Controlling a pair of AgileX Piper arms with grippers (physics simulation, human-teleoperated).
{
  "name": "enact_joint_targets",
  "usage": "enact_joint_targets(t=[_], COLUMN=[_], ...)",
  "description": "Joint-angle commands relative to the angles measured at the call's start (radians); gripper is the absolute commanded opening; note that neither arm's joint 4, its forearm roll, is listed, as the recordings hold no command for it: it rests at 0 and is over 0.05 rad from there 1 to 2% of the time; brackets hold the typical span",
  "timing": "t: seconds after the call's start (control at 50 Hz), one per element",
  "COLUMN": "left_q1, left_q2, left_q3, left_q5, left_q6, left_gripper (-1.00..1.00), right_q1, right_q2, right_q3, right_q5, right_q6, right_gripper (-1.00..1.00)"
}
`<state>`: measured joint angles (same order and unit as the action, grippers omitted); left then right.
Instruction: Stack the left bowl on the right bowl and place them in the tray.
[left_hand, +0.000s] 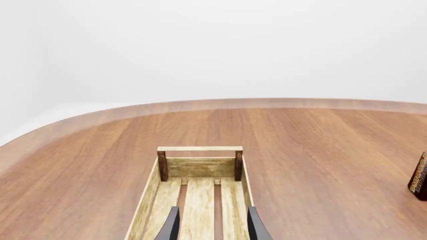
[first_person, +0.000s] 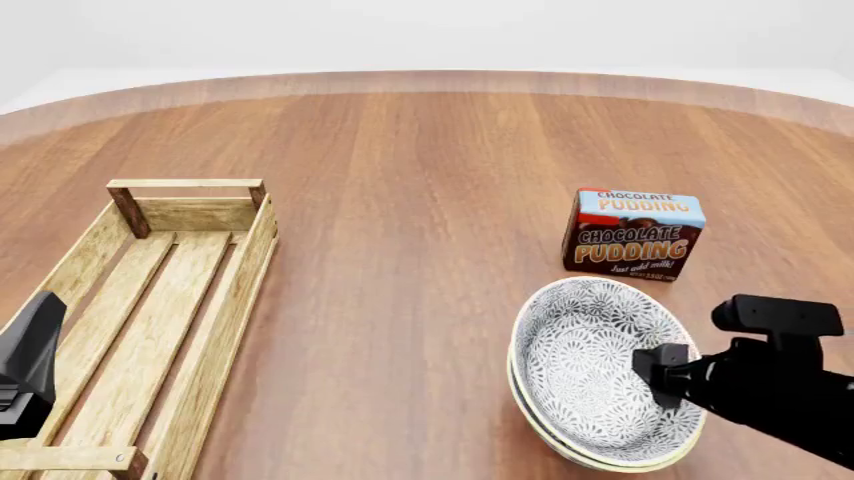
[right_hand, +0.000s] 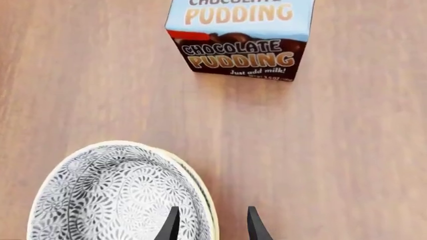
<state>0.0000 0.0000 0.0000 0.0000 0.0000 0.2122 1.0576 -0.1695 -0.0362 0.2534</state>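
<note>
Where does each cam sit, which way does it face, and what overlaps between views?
Front view: fixed above and behind the arms, looking forward and down at the table; shows the tray, stacked bowls, pudding box, both arms.
Left wrist view: behind the left pincer, facing along the tray; fingertips show.
Right wrist view: behind the right pincer, facing the bowls' rim and box.
Shared: the front view covers everything; the box edge also shows in the left wrist view.
</note>
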Motion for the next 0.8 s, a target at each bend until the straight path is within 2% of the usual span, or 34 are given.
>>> enact_joint_targets(t=[0.02,0.06,0.08,0.3,0.5,0.58,0.6,0.62,0.66,0.76,0.8], left_q1=[0.000,0.000,0.000,0.000,0.000,0.000,0.000,0.000,0.000,0.000,0.000], left_q2=[0.000,0.000,0.000,0.000,0.000,0.000,0.000,0.000,0.000,0.000,0.000], left_q3=[0.000,0.000,0.000,0.000,0.000,0.000,0.000,0.000,0.000,0.000,0.000], left_q5=[0.000,0.000,0.000,0.000,0.000,0.000,0.000,0.000,0.000,0.000,0.000], left_q6=[0.000,0.000,0.000,0.000,0.000,0.000,0.000,0.000,0.000,0.000,0.000], left_gripper=[1.00,1.00,1.00,1.00,1.00,1.00,1.00,1.00,1.00,1.00,1.00], right_q1=[0.018,0.019,0.014,0.012,0.039,0.052,0.071,0.071,0.098,0.131,0.126], right_q2=[0.062,0.057,0.034,-0.025,-0.082,-0.128,-0.171,-0.173,-0.243,-0.365,-0.362], right_q3=[0.035,0.035,0.027,0.016,0.018,0.014,0.015,0.015,0.014,-0.012,-0.028], right_q5=[-0.086,-0.082,-0.057,-0.005,0.017,0.046,0.067,0.069,0.106,0.190,0.200], right_q6=[0.019,0.021,0.013,0.014,0.054,0.077,0.105,0.105,0.148,0.210,0.200], right_gripper=[1.00,1.00,-1.00,-1.00,-1.00,-1.00,-1.00,-1.00,-1.00,-1.00,-1.00])
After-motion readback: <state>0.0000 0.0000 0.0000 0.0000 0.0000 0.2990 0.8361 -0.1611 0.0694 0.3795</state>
